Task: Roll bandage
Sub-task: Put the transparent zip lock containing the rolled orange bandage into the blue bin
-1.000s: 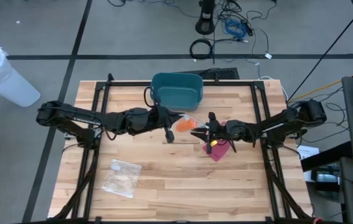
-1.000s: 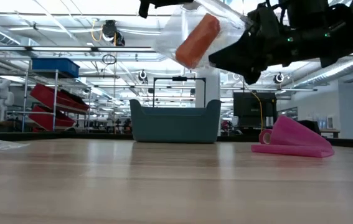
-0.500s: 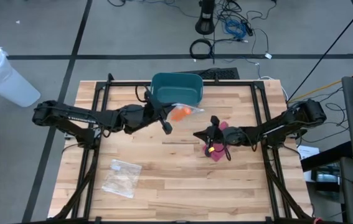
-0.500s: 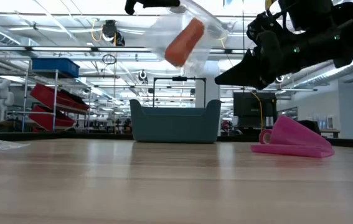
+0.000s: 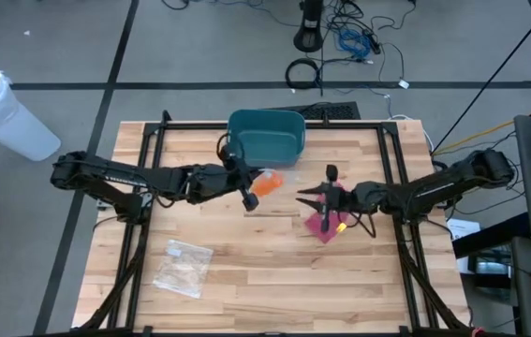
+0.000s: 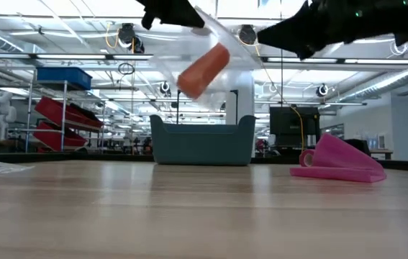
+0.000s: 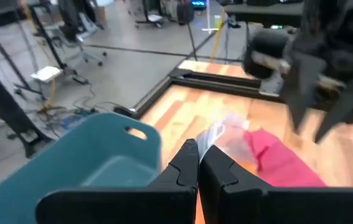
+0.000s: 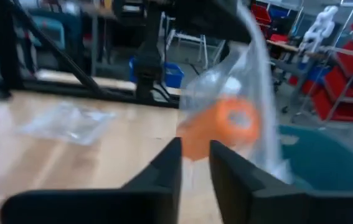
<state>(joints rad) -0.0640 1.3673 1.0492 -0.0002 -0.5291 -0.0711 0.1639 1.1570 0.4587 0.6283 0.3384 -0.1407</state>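
Note:
My left gripper (image 5: 247,194) is shut on a clear plastic bag (image 6: 214,50) with an orange bandage roll (image 5: 265,183) inside, held high above the table in front of the teal bin (image 5: 265,136). The roll also shows in the low view (image 6: 202,70) and the right wrist view (image 8: 226,127). My right gripper (image 5: 310,195) is open and empty, just right of the bag and above a pink bandage (image 5: 326,226) that lies partly unrolled on the table (image 6: 340,164). My left gripper pinches the clear bag's upper edge (image 7: 211,134) between its two shut fingers. The bag is lifted clear of the table and hangs slanting below the fingers (image 6: 175,11), with the orange roll low inside it.
The teal bin stands at the far middle of the table (image 6: 202,142). A second clear plastic bag (image 5: 183,266) lies flat near the front left. A black frame (image 5: 153,140) runs around the tabletop.
My right gripper has drawn away from the bag, going up and toward the table's right edge. My left gripper has carried the bag a little toward the teal bin and the table's left; the bag with its orange roll now hangs from it alone, swung leftward.

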